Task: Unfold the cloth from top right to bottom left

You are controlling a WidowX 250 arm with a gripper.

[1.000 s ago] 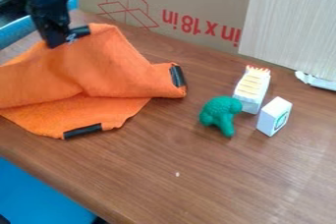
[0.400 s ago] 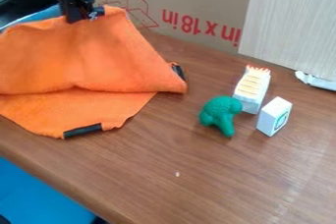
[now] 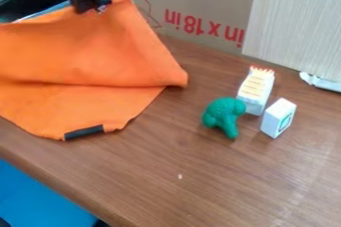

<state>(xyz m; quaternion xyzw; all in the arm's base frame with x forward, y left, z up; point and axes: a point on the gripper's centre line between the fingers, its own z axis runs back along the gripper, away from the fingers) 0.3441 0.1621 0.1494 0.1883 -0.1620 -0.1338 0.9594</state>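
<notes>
The orange cloth (image 3: 100, 47) is lying partly folded on the left of the wooden table (image 3: 220, 181), its far edge rising into the pinch of the black gripper (image 3: 94, 8), while the green toy (image 3: 224, 116) is sitting to its right, beside two small white blocks.

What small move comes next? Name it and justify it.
I'd draw the raised corner of the orange cloth slightly back toward the cardboard, away from its flat front part. The hand grips that corner above the table, yet a fold crosses the cloth, so this would likely open it more.
</notes>
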